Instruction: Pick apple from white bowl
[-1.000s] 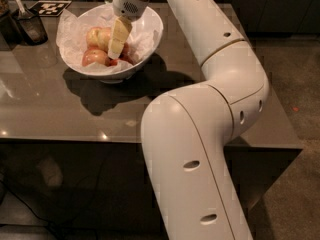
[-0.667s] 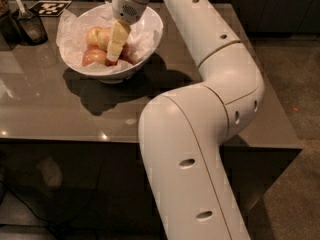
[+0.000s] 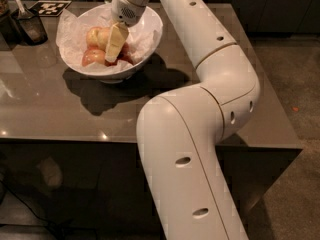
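The white bowl stands on the grey table, lined with crumpled white paper and holding several apples. The golden-yellow apple lies at the back left of the bowl. A pink-red apple lies in front of it, and deep red apples lie to the right. My gripper reaches down into the bowl from above, right beside the yellow apple on its right side, with its tip among the apples. Part of the yellow apple is hidden behind the gripper.
A small dark container with a utensil stands at the table's far left. A black-and-white marker card lies behind it. My thick white arm crosses the table's right half. The table's front edge runs below.
The gripper has sunk slightly lower among the apples. The arm's elbow has shifted a little. The bowl and the apples have not moved.
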Controlling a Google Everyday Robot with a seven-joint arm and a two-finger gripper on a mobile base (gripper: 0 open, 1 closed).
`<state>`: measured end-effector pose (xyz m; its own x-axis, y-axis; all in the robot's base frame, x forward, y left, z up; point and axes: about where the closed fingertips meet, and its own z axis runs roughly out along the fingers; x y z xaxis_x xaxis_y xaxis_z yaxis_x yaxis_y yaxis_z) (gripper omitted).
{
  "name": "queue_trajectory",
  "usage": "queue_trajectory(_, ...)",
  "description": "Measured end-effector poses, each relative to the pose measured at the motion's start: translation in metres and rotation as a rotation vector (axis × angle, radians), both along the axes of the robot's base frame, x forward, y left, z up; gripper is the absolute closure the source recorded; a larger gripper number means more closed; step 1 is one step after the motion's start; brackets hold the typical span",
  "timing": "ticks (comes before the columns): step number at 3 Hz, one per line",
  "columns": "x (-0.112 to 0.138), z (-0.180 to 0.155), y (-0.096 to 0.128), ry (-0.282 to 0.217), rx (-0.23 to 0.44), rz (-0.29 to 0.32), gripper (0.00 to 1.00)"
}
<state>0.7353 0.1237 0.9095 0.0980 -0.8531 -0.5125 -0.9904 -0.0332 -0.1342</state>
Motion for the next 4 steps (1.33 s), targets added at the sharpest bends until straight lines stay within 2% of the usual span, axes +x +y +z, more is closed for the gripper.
queue_trajectory(3,0.0001,0.0001,0.0000,0.000,0.000,0.000,0.89)
queue_trajectory(4,0.0058,0.0093,-0.0003,-0.036,0.016,-0.022,1.00)
